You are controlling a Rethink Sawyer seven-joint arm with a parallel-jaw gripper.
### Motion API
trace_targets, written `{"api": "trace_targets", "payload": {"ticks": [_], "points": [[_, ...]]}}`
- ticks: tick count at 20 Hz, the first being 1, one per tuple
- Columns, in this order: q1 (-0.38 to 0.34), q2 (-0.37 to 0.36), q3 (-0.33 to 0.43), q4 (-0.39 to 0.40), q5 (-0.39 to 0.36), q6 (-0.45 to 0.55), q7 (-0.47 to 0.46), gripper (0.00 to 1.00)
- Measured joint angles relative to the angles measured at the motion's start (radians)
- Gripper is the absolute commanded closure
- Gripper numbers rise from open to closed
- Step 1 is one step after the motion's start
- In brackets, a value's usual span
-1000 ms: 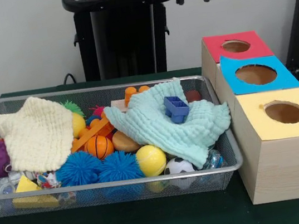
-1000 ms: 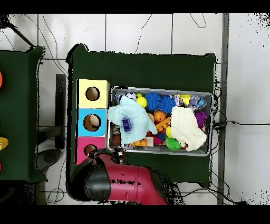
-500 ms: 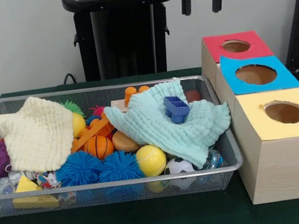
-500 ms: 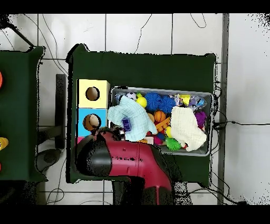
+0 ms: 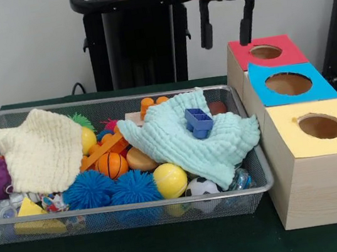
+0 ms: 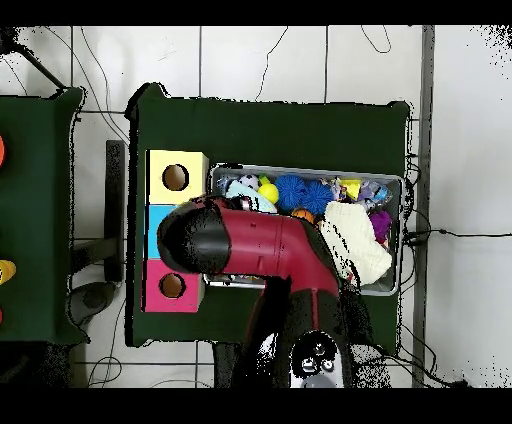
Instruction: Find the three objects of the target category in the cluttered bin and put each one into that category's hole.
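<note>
Your likeliest target, the blue block (image 5: 199, 122), lies on the mint cloth (image 5: 183, 141) at the wire bin's (image 5: 259, 169) right end. The pincer (image 5: 226, 34) hangs above, spread and empty. Descend carelessly and you may snag the cloth, dragging it up, or nudge the block into the clutter.

Three boxes (image 5: 310, 136), two cloths (image 5: 177, 138), two blue spiky balls (image 5: 89, 190), one mesh bin (image 5: 168, 205).

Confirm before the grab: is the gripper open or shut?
Open. In the front view the gripper hangs with its two fingers well apart, nothing between them.
</note>
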Motion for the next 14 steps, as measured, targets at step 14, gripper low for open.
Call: {"api": "trace_targets", "payload": {"ticks": [14], "points": [[-0.007, 0.156, 0.001, -0.173, -0.001, 0.050, 0.000, 0.00]]}}
